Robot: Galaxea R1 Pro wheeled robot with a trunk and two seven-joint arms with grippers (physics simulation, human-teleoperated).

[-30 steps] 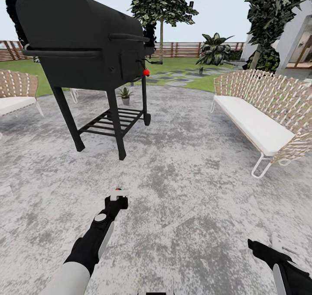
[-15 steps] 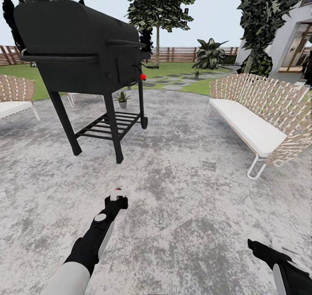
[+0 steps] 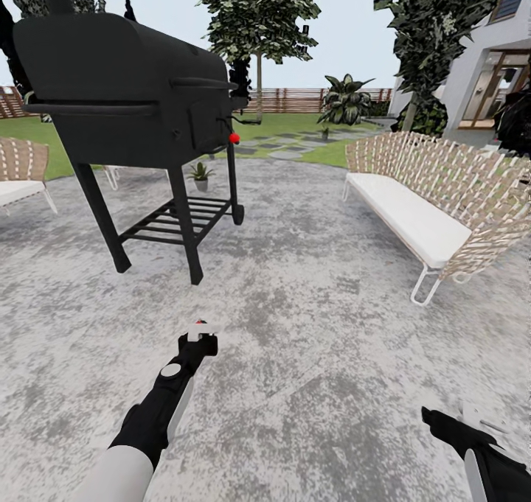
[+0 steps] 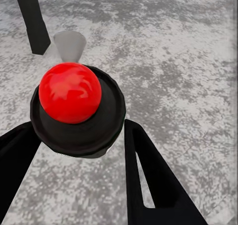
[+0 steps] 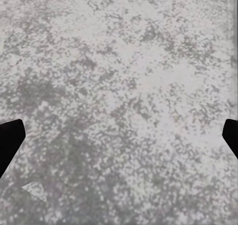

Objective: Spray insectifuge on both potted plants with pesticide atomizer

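Observation:
My left gripper [image 3: 198, 340] is shut on the pesticide atomizer [image 3: 200, 331], whose whitish head and red spot stick up above the black fingers. In the left wrist view the atomizer [image 4: 74, 106] shows as a red ball on a dark round body, held between my two black fingers [image 4: 148, 175]. One potted plant [image 3: 199, 175], a small spiky rosette in a grey pot, stands on the paving behind the grill. A second small plant [image 3: 324, 132] sits far off by the stepping slabs. My right gripper [image 3: 472, 421] hangs low at the right, open over bare paving.
A black grill [image 3: 125, 96] on legs stands ahead to the left, between me and the nearer pot. A woven bench with a white cushion [image 3: 413, 214] lines the right side. Another seat [image 3: 18, 178] is at the far left. Grey paving [image 3: 310, 318] spreads between them.
The whole view has swung to the right: grill, bench and plants have shifted left in the picture and more of the house shows. Both arms hold the same pose.

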